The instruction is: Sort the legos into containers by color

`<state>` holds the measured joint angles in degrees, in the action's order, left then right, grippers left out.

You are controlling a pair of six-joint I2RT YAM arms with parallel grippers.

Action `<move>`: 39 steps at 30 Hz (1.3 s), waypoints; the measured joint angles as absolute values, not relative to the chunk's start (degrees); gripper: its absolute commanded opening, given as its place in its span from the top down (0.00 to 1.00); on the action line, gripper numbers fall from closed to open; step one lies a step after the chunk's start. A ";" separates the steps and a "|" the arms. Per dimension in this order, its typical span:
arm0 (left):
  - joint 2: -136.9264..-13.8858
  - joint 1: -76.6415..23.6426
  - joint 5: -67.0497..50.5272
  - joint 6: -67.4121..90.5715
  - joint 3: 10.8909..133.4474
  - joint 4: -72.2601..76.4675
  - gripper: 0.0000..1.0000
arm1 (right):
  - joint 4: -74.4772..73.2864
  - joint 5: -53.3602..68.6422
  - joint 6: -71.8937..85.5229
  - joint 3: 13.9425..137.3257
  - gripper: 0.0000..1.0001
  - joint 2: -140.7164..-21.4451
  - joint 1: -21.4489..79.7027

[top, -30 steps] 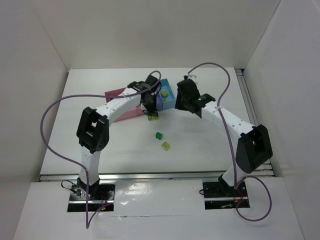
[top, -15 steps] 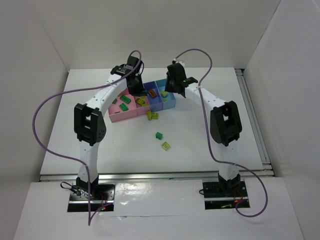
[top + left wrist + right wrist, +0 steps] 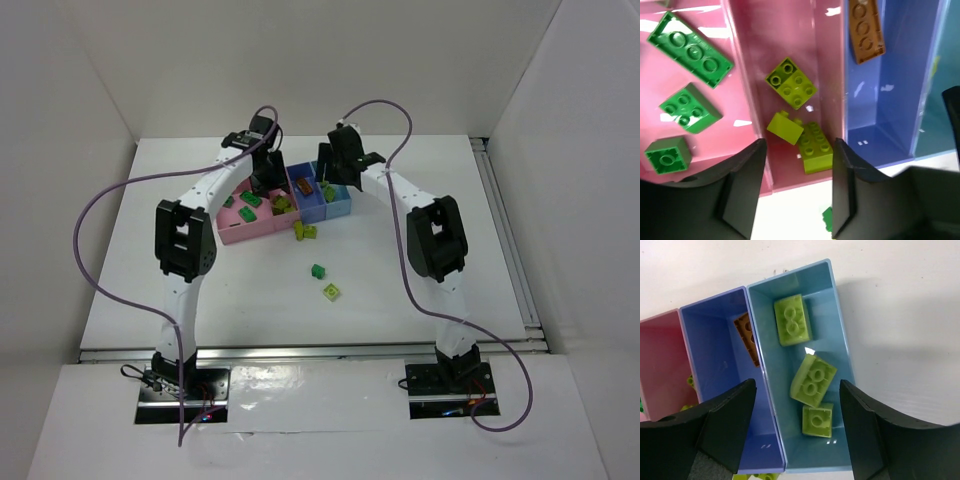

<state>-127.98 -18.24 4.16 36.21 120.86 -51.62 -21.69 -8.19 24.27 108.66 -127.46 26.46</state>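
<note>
The containers point(image 3: 236, 232) stand in a row at mid-table: two pink, one darker blue point(image 3: 890, 100), one light blue point(image 3: 840, 365). My left gripper point(image 3: 798, 160) hangs open over the second pink bin point(image 3: 825, 55), which holds three yellow-green legos point(image 3: 791, 83). Dark green legos point(image 3: 690, 45) lie in the outer pink bin. An orange-brown brick point(image 3: 866, 30) is in the darker blue bin. Open too, my right gripper point(image 3: 796, 395) hovers over the light blue bin with three yellow-green bricks point(image 3: 813, 379). Neither gripper holds anything.
Loose on the white table in front of the bins are two yellow-green bricks point(image 3: 303, 232), a dark green brick point(image 3: 317, 270) and a yellow-green one point(image 3: 331, 292). White walls close in the table on three sides.
Both arms have reached further back and now hang over the bins. The bins, partly covered by the arms a second ago, now show their contents.
</note>
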 measured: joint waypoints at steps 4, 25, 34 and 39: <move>-126.96 -18.11 1.52 35.48 118.93 -49.41 0.40 | -21.74 -9.28 24.27 108.57 0.25 -127.09 26.48; -103.20 -32.23 -7.97 37.82 82.26 -43.72 0.14 | -18.65 -1.34 22.52 46.76 0.08 -77.73 42.57; -107.63 -34.33 -12.36 47.05 80.86 -38.76 0.21 | -16.82 -0.71 20.67 46.19 0.11 -79.75 45.67; -110.48 -34.63 -12.88 50.59 80.86 -37.19 0.26 | -15.05 0.10 19.99 46.17 0.15 -82.46 45.87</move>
